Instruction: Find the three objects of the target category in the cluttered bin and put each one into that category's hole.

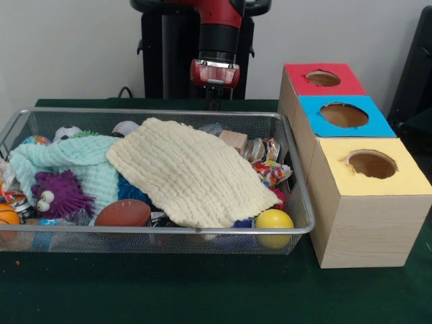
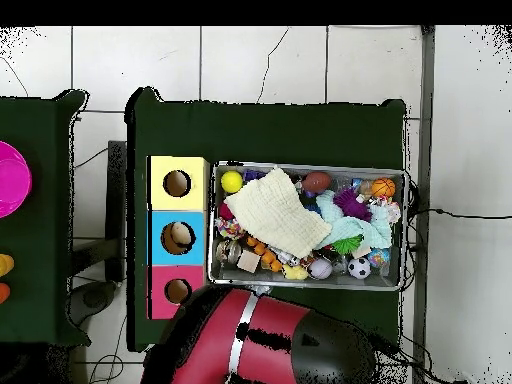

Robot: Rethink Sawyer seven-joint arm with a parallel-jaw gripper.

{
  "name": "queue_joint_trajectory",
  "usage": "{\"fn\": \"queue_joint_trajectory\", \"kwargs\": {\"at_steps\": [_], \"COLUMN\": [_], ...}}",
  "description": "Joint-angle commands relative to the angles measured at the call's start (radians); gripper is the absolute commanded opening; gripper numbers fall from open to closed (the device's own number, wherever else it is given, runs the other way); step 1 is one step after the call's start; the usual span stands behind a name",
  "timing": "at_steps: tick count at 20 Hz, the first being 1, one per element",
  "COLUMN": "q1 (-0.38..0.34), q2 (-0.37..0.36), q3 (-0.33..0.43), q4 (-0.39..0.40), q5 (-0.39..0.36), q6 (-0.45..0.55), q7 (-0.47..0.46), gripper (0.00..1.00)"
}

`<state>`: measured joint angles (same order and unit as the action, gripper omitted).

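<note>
Cream waffle-textured cloth (image 1: 191, 170), purple fuzzy toy (image 1: 59, 194), yellow ball (image 1: 274, 220)

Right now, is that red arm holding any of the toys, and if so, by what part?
No. The gripper hangs behind the wire bin's far rim, and nothing shows beneath it or between its fingers, though its tip is too small to read as open or closed.

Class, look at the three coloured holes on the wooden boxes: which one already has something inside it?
The blue hole, the middle one. The overhead view shows a pale object inside it, while the yellow hole and red hole look dark and empty.
</note>
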<state>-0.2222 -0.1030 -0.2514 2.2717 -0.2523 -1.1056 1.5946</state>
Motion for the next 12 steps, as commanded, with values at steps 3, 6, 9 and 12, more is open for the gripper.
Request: {"fn": "queue_joint_trajectory", "kwargs": {"at_steps": [3,6,9,12], "q1": [0.006,0.006,0.007,0.011], "q2": [0.024,0.024,0.022,0.020], "q3": [0.086,0.086,0.087,0.086], "q4": [-0.123,-0.123,-0.124,-0.121], "q5": [0.070,0.070,0.068,0.073], "q6": [0.017,0.016,0.021,0.023], "q7": [0.226,0.227,0.225,0.224], "gripper": [0.00,0.00,0.00,0.00]}}
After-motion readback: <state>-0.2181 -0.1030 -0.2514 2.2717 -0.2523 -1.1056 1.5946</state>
